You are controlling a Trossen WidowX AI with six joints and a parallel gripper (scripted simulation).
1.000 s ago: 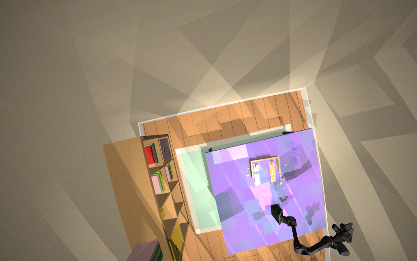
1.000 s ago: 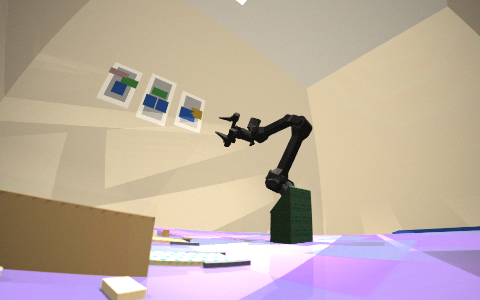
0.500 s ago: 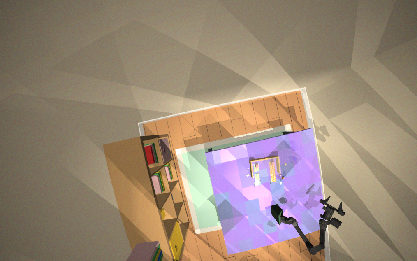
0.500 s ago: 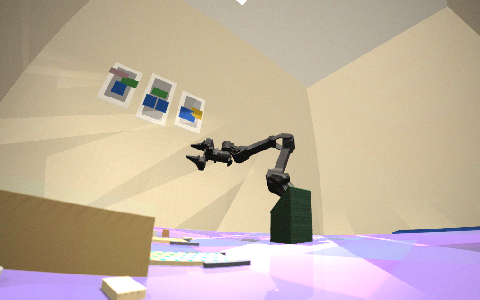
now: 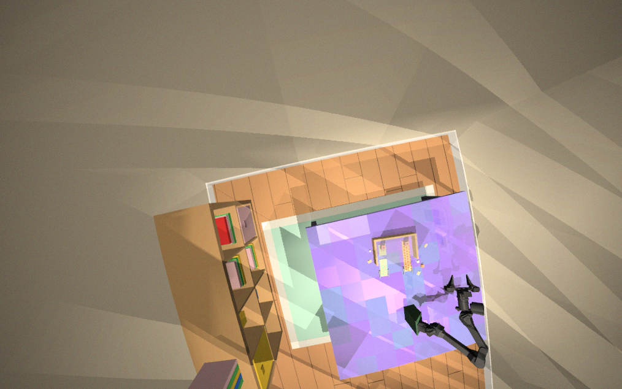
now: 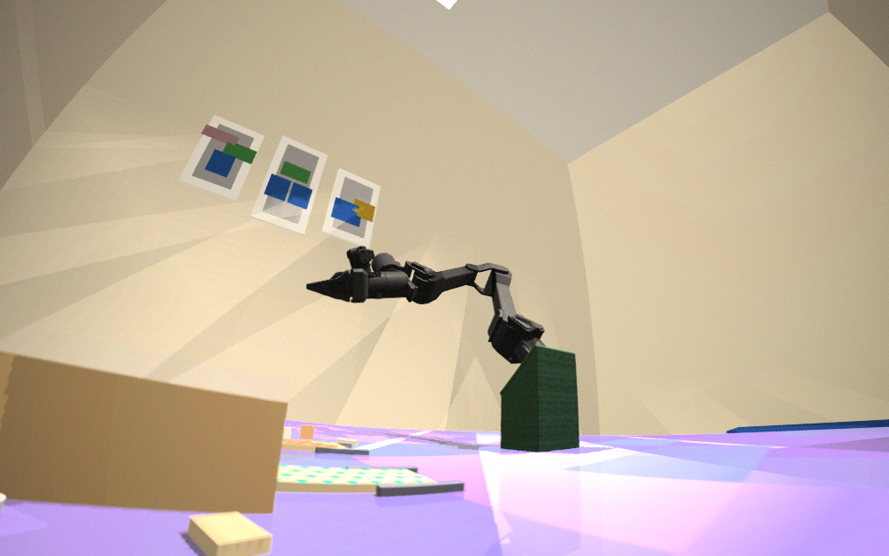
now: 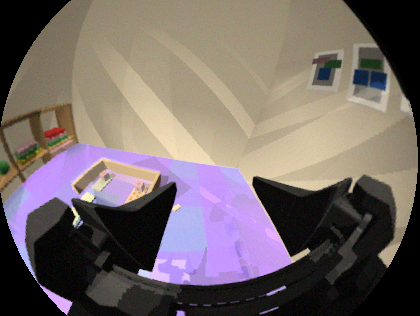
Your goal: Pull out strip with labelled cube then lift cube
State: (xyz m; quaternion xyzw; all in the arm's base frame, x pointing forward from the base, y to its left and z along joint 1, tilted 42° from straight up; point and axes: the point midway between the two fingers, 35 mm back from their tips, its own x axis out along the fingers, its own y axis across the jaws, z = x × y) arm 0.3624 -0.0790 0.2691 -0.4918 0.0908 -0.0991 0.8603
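An orange-dotted strip (image 5: 406, 258) (image 6: 311, 445) looks continuous and carries a pinkish cube (image 5: 406, 243) (image 7: 140, 186) at its far end. A pale green-dotted strip (image 5: 383, 267) (image 6: 353, 477) (image 7: 88, 197) shows a gap from a short far piece (image 5: 382, 252) that carries another pinkish cube (image 5: 383, 246) (image 7: 105, 175). No label can be read on either cube. My gripper (image 5: 459, 276) (image 6: 308, 286) (image 7: 215, 183) is open and empty, high above the table, to the right of both strips in the top view. The near finger hides part of the orange-dotted strip in the wrist view.
A three-sided wooden enclosure (image 5: 394, 236) (image 6: 144, 438) (image 7: 130, 166) stands around the strips' far parts, open towards the arm's base. Small loose blocks lie beside it, one pale block (image 6: 229, 534) (image 7: 176, 207) among them. The arm stands on a dark green pedestal (image 5: 412, 317) (image 6: 557, 400).
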